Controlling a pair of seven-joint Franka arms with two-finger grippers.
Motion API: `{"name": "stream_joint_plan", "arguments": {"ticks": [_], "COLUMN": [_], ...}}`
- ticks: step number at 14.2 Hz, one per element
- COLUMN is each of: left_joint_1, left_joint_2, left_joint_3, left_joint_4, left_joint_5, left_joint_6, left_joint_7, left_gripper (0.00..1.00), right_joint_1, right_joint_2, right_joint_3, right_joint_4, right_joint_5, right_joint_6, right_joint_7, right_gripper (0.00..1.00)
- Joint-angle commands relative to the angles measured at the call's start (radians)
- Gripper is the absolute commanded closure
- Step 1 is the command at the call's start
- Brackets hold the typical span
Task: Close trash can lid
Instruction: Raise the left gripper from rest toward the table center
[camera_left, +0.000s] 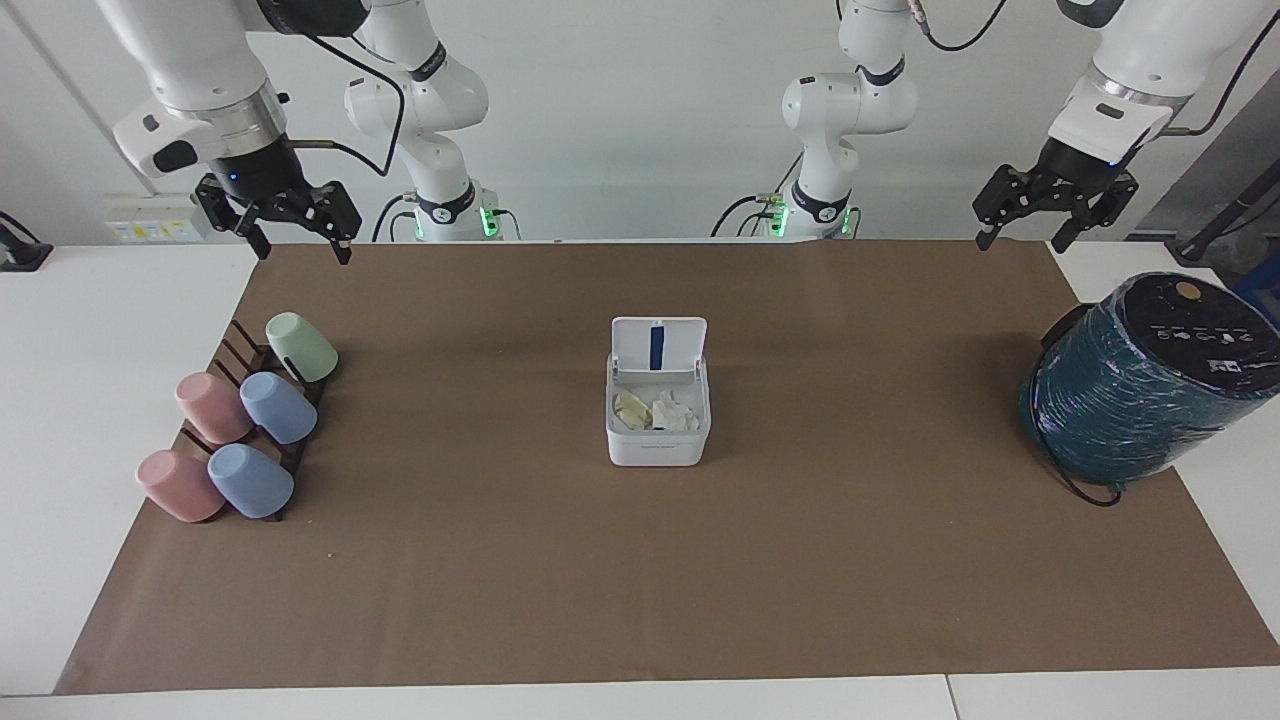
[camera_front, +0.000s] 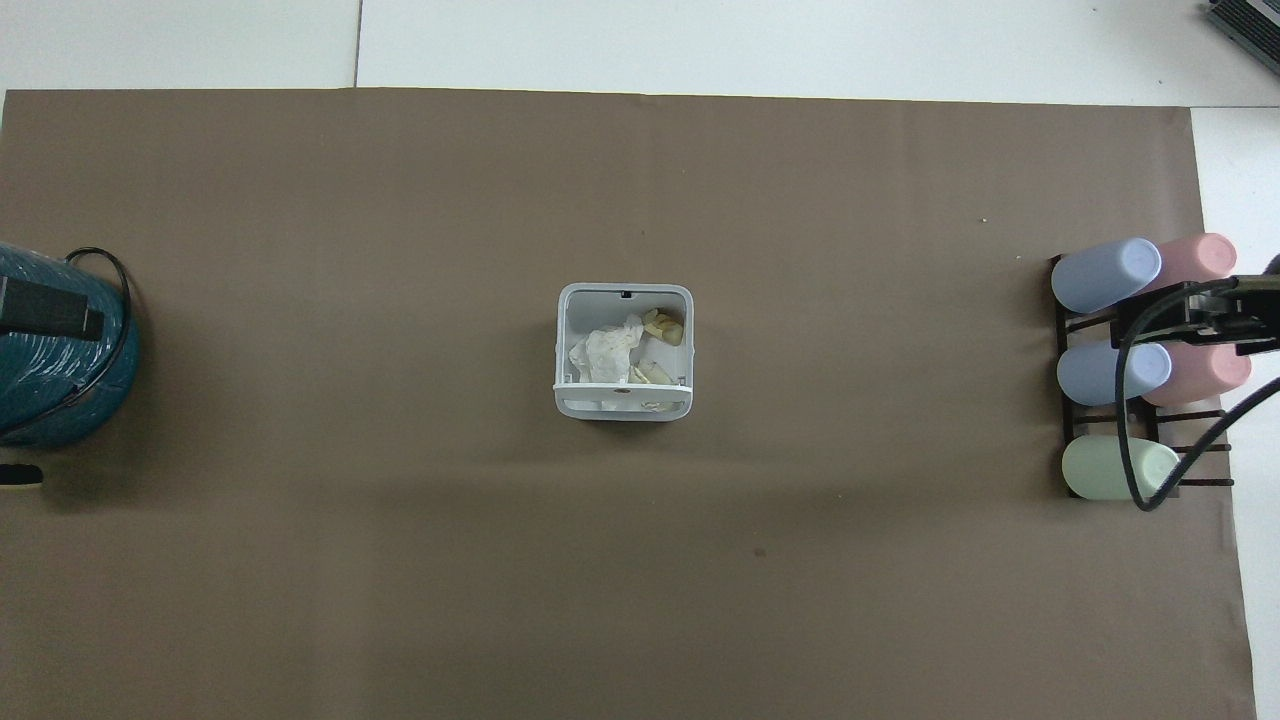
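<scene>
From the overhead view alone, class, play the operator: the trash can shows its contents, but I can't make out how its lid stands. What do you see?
Observer: In the facing view the lid stands upright on the edge of the trash can nearer to the robots. Its blue-striped face is turned away from them.
Operator: Something black lies across the cups in my view. Is a gripper touching them?
Observer: No. The right gripper hangs open, high above the rack, clear of the cups. The left gripper waits open above the blue-green cooker, at the left arm's end. Neither is over the trash can.
</scene>
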Motion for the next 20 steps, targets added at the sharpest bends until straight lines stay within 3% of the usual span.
{"name": "stream_joint_plan", "arguments": {"ticks": [1, 14, 20], "left_joint_1": [-0.010, -0.054, -0.244], "left_joint_2": [-0.029, -0.037, -0.061], "left_joint_3": [0.005, -0.050, -0.058], "left_joint_4": [-0.036, -0.042, -0.094], "left_joint_5": [0.023, 0.020, 0.019], "left_joint_6": [0.019, 0.011, 0.066], "left_joint_7": [0.007, 0.004, -0.133], "left_gripper": [0.00, 0.00, 0.00], "right_joint_1": [0.003, 0.003, 0.003], "right_joint_2": [-0.017, -0.017, -0.017], "right_joint_3": [-0.007, -0.009, -0.009], "right_joint_4": [-0.013, -0.013, -0.013], "right_joint_5": [0.016, 0.016, 0.016], "right_joint_6": [-0.013, -0.011, -0.013], "right_joint_7": [-0.024, -0.024, -0.024], "right_gripper": [0.00, 0.00, 0.00]}}
